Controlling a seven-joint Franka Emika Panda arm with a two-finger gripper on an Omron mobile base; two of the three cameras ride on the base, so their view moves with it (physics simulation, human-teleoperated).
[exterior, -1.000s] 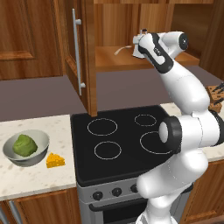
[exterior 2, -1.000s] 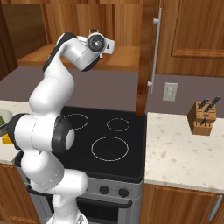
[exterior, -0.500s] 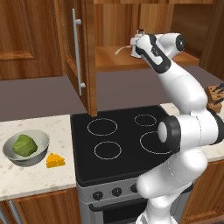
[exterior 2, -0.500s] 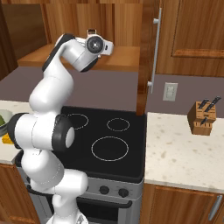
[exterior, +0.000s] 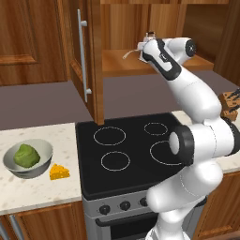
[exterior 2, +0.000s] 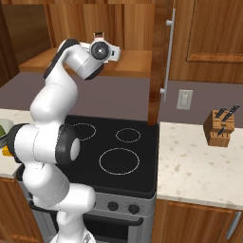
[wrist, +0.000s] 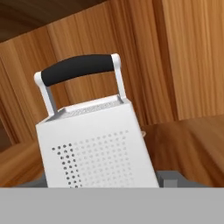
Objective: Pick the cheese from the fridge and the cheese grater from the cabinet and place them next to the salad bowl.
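Near field, desk [exterior: 28,194] left of the stove: salad bowl [exterior: 28,157] with its lettuce lump, cheese [exterior: 59,172] lying just beside it on the stove side (that half of the task looks done).

Farther back and up: arm reaches into the open cabinet [exterior: 96,61], claw [exterior: 143,49] at shelf height. In the hand view the cheese grater [wrist: 94,142] stands upright on the wooden shelf, directly ahead of the claw and very close, dark handle on top, long axis vertical with a slight lean. One finger tip [wrist: 171,178] shows at the grater's lower right, just beside its edge; the other is hidden behind the grater body.

Claw state: jaws straddle the grater, but whether they press it cannot be made out. Judgement: the next move turns on squeezing across the grater's width.

Obscured: in the base views the grater is mostly masked by the wrist.
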